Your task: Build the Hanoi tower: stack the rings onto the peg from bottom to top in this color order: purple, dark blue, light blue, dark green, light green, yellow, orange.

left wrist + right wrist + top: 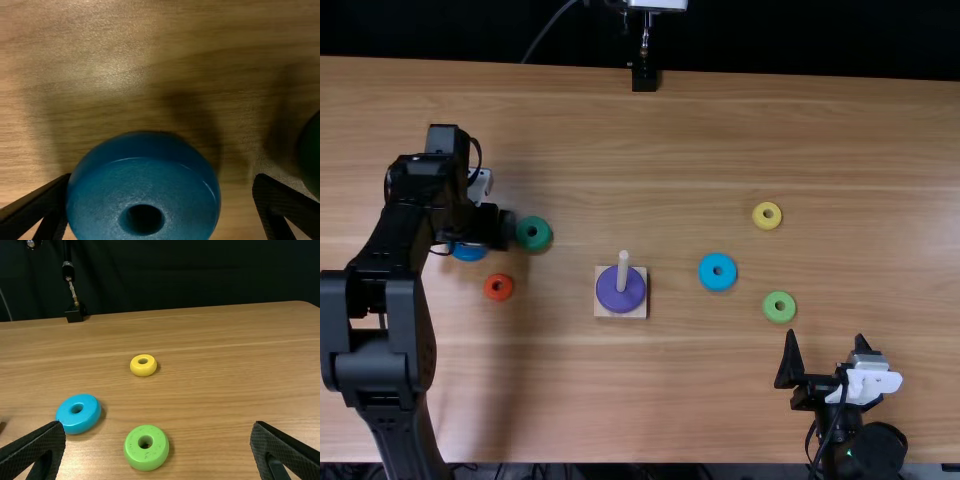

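Picking up dark blue ring [470,253], frame left, I'd say | left gripper [162,177] spread over it; right gripper [825,336] agape | next: centre, clench, carry to peg [623,265]

I look with care, but in my three views I can read not any word, label, brand, number or sign on any thing.
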Controlling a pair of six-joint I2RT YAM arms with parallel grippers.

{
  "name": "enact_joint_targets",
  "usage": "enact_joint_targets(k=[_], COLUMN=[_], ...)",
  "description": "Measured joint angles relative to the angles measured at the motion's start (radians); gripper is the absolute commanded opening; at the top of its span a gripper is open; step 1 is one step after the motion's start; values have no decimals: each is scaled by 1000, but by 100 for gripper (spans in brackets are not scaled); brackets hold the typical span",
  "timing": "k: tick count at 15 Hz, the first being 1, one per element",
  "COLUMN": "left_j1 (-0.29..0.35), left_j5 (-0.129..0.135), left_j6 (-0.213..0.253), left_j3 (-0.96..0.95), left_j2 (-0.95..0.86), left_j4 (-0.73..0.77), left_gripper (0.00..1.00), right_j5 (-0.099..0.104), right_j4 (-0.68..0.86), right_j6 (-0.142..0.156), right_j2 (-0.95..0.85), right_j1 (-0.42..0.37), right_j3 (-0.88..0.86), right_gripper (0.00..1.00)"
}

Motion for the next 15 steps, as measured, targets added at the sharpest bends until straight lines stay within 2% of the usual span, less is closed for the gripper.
enact_joint_targets(k=[1, 2, 3, 4, 8, 11, 13, 15], left_j1=[4, 10, 16, 17, 23, 21, 14, -14], left_j5=[3, 5, 10, 15, 39, 38, 26, -15], left_j6=[2, 3, 5, 8, 11, 11, 10, 10], left_j3=[0, 0, 0, 1, 12, 62, 95, 126], left_j2=[0, 0, 0, 0, 0, -31, -90, -149], left_j4=[0, 0, 0, -1, -22, -66, -134, -196], left_gripper=[29, 15, 4, 0, 0, 0, 0, 0], right_j5=[0, 0, 0, 0, 0, 0, 0, 0], right_j4=[0, 0, 1, 0, 1, 0, 0, 0], right_j6=[-1, 0, 0, 0, 0, 0, 0, 0], right_j2=[0, 0, 0, 0, 0, 0, 0, 0], right_j1=[0, 0, 0, 0, 0, 0, 0, 0], right_j3=[0, 0, 0, 0, 0, 0, 0, 0], right_gripper=[100, 100, 100, 100, 100, 100, 100, 100])
